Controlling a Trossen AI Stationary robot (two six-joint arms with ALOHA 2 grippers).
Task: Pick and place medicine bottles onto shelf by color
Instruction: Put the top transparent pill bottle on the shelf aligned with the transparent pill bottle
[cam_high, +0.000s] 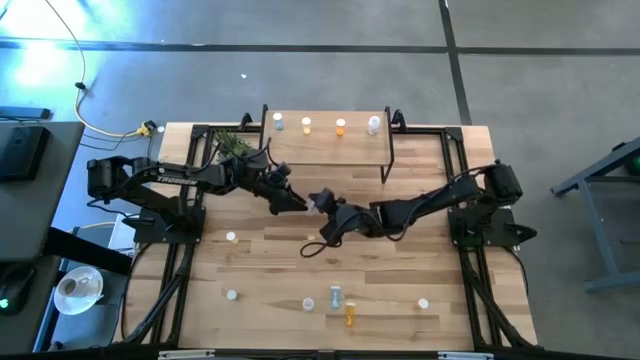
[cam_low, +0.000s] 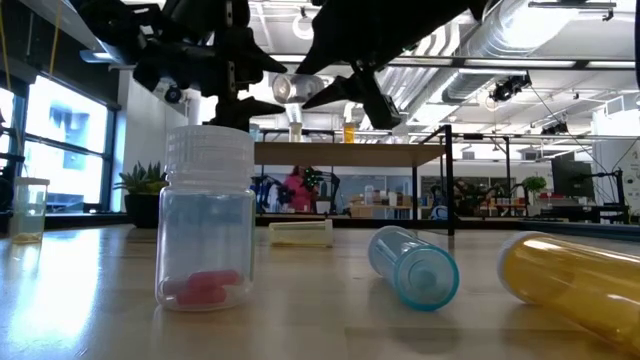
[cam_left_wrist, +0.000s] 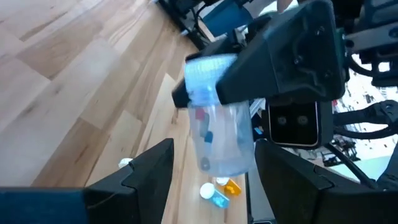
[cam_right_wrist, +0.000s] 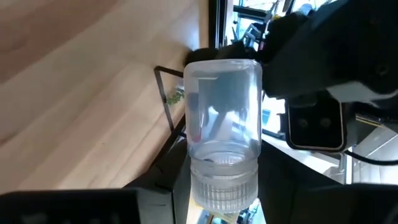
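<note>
A clear medicine bottle (cam_high: 312, 201) with a white cap is in mid-air over the table's middle, lying level between my two grippers; it also shows in the low view (cam_low: 296, 88). My right gripper (cam_high: 325, 204) is shut on it. My left gripper (cam_high: 299, 202) is open, with one finger on either side of the bottle's clear body (cam_left_wrist: 224, 140); I cannot tell whether they touch it. The shelf (cam_high: 330, 150) stands at the table's far edge. On its top stand a blue (cam_high: 279, 123), a yellow (cam_high: 307, 125), an orange (cam_high: 341, 127) and a clear bottle (cam_high: 374, 124). My right gripper pinches the clear bottle by its white ribbed cap (cam_right_wrist: 222, 183) between its two fingers, coming level from the table's right. The bottle is lifted clear and lies level, its body (cam_right_wrist: 224, 106) pointing toward my left gripper.
Loose bottles are on the table's near part: white-capped ones (cam_high: 232, 237) (cam_high: 232, 295) (cam_high: 423, 303), a blue one (cam_high: 336, 297) and an orange one (cam_high: 350, 316) lying down. A clear bottle with red pills (cam_low: 207, 225) stands close to the low camera. A green plant (cam_high: 232, 146) stands left of the shelf.
</note>
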